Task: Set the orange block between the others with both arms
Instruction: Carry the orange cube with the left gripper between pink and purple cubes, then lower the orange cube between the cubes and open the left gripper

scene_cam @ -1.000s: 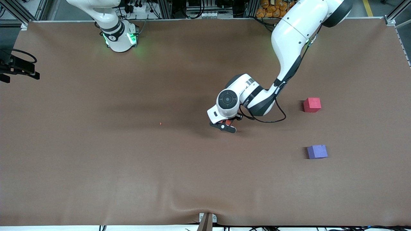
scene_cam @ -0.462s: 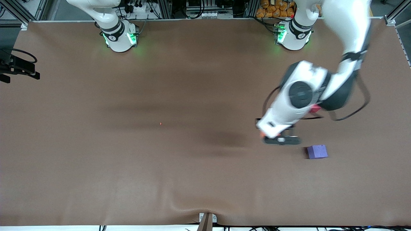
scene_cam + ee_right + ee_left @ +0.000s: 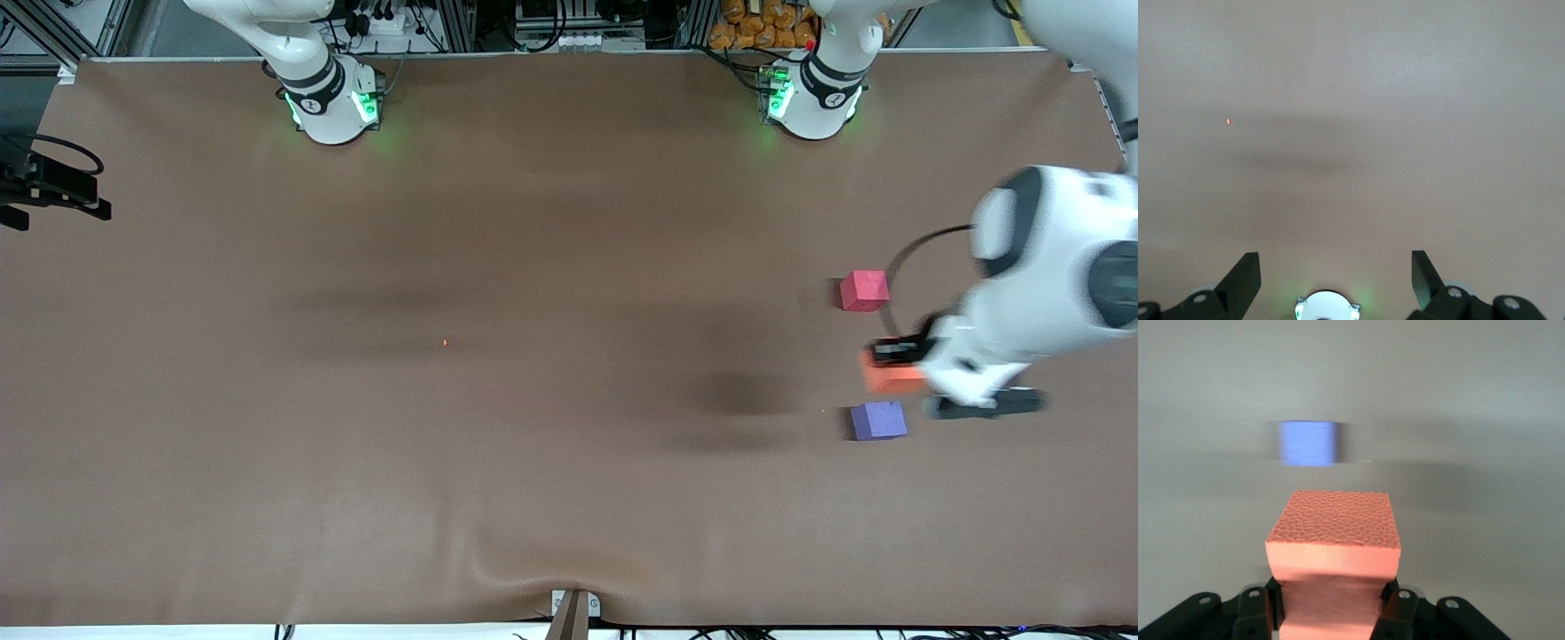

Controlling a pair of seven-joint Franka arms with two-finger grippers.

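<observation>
Left pincer (image 3: 902, 373), clamped on orange block (image 3: 889, 377), swung over beside purple cube (image 3: 878, 420), near placing; right pincer (image 3: 1331, 277) apart, waiting.

Three cubes: one orange block (image 3: 889, 380), one red-pink cube (image 3: 863, 291), one purple cube (image 3: 878, 420); two arms.

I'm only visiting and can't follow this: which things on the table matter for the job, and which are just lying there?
Part of the job:
- orange block, held by the left gripper
- red-pink cube
- purple cube
- right gripper, waiting with jaws open

Just lying about:
- tiny orange speck on the brown table cover
</observation>
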